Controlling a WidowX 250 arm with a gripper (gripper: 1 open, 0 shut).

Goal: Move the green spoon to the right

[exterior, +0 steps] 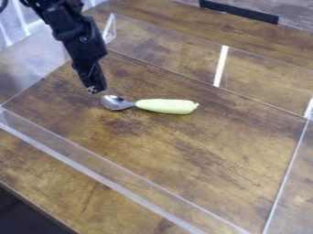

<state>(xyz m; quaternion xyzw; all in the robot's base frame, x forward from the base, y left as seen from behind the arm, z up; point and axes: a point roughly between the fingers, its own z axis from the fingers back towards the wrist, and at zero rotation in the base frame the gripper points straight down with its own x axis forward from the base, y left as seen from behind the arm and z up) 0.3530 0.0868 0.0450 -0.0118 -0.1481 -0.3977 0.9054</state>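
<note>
Camera view: clear walls [146, 196] fence the wooden worktop [208, 155], broad bare wood lying right of the green spoon [152, 104], silver bowl leftward, pale handle; pincer [94, 90] pressed together just left.

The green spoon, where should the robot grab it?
Probably the thick pale green handle, coming from above. The green spoon lies flat on the wooden table, with its handle running left to right, so jaws could close across it. The shiny bowl looks thin and slippery. The gripper is shut.
</note>
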